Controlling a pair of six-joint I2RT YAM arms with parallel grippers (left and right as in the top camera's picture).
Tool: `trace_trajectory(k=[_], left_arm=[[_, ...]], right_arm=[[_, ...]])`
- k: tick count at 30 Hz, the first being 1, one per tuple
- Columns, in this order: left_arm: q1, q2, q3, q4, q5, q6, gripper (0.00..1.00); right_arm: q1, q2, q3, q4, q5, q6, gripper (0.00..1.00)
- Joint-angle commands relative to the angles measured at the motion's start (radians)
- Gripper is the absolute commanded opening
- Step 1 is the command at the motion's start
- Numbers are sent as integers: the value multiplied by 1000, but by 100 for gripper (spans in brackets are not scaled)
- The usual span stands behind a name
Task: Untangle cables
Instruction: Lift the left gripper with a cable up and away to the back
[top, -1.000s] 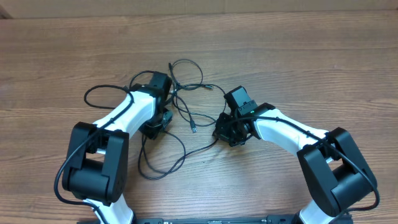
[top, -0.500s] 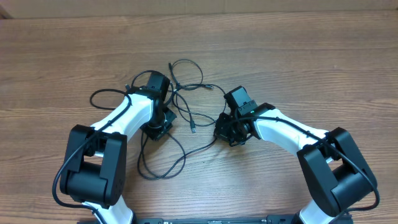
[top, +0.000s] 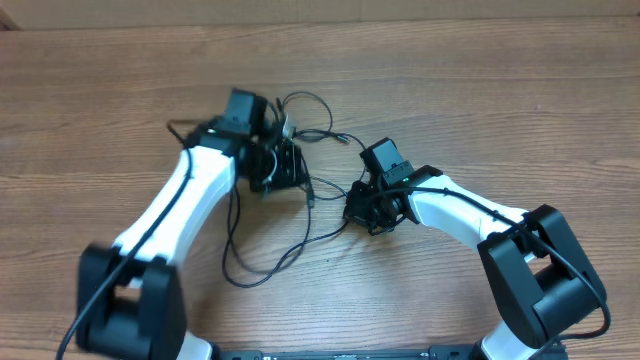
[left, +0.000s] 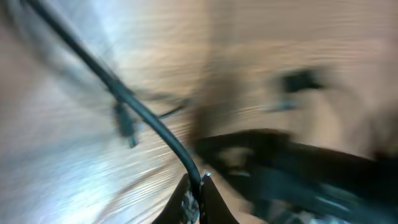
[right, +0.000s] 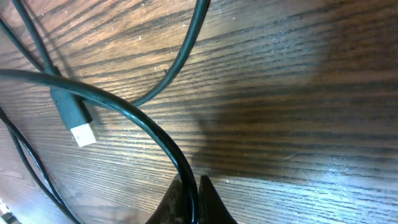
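Currently, wood-grain table (top: 480, 90); left end effector (left: 196, 193), right end effector (right: 189, 193) each pinching black cables (right: 188, 46).

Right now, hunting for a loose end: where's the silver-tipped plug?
In the right wrist view, the plug lies on the table at left, close beside the cable pinched in the right hand.

The left arm (top: 185, 195) stretches out long to the left side of the cables (right: 122, 104), with the left gripper (left: 196, 186) pinched tight on one strand. The right arm (top: 455, 210) bends at the elbow on their right side, and the right gripper (right: 188, 186) is clamped on another strand.
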Motion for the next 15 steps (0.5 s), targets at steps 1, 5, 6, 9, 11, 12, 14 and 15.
trace_trajectory(k=[1,5,6,9,11,12,14,15], left_arm=[[11,-137,101,18,135,136,4],[12,-239,216,70,135,131,4],[12,-257,244,85,135,129,4],[12,-301,328,128,134,129,4],[12,-325,386,158,134,129,4],[12,-337,416,173,129,129,4],[12,-360,471,198,94,129,4],[12,-371,495,201,59,129,4]], right_arm=[[5,8,-5,6,6,-12,4],[5,8,-5,6,6,-12,4],[5,8,-5,6,6,-12,4],[5,8,-5,6,7,-12,4],[5,8,-5,6,7,-13,4],[5,8,-5,6,7,-13,4],[5,8,-5,6,7,-13,4],[5,8,-5,6,7,-13,4]])
